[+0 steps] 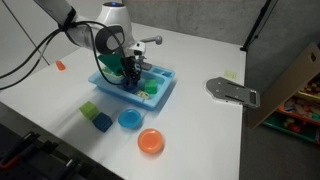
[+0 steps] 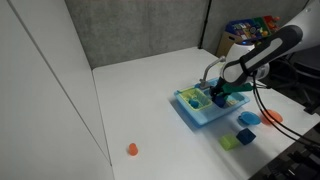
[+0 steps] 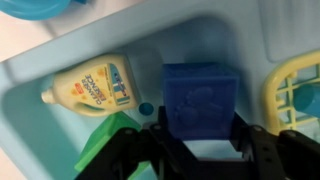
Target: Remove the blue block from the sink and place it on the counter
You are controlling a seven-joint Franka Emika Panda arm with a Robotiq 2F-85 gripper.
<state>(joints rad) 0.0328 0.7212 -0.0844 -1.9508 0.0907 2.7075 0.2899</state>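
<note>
Wrist view, task at its grasping stage. The blue block [image 3: 200, 95] lies inside the sink [image 1: 165, 95], not yet on the counter [image 1: 200, 60]. The hand [image 3: 198, 140] is lowered into the basin with one finger on each side of the block, close against its flanks. They press on it rather than merely bracket it. Judged from this, reaching is done; lifting clear, carrying over the rim and setting down remain.

Sharing the basin are a yellow bottle [image 3: 95, 88] lying just beside the block, a green piece [image 3: 105, 145] next to one finger, and a yellow basket [image 3: 295, 90] on the opposite side. The faucet [image 1: 150, 42] rises at the sink's far edge and may restrict the way out.

On the counter near the sink stand a green cube [image 1: 90, 109], a dark blue cube [image 1: 102, 121], a blue bowl [image 1: 129, 119] and an orange bowl [image 1: 150, 141]. Bare surface lies beyond them.
</note>
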